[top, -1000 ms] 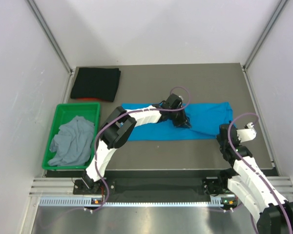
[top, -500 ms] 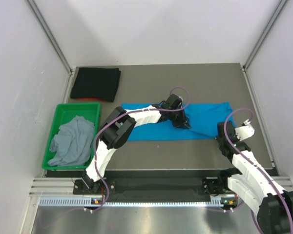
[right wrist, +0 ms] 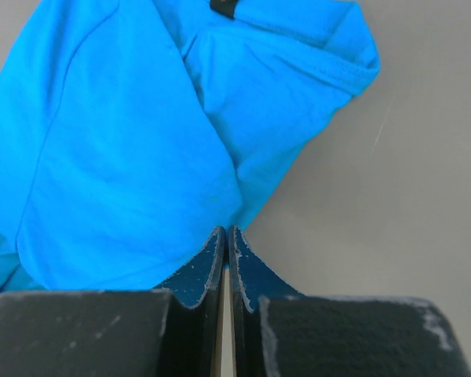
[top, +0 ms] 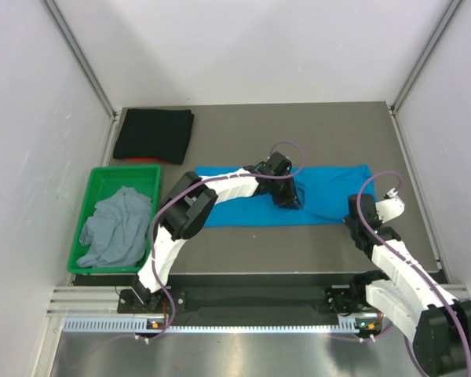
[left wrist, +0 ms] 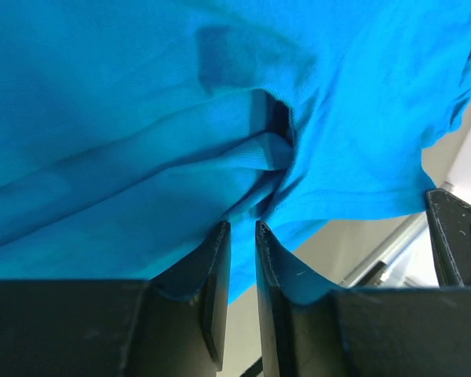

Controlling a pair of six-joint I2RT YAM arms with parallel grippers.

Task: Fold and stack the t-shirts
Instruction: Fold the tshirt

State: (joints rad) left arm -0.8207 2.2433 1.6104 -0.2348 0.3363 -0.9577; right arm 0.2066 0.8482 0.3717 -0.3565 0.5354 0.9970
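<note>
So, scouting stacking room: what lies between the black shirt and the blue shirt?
Between black shirt and blue shirt, only bare table, top view.

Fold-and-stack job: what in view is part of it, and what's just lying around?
Job:
- blue shirt, spread out in the middle
- black shirt, folded, far left
- grey shirt, crumpled

Lying about:
- green bin, only holding the grey shirt
</note>
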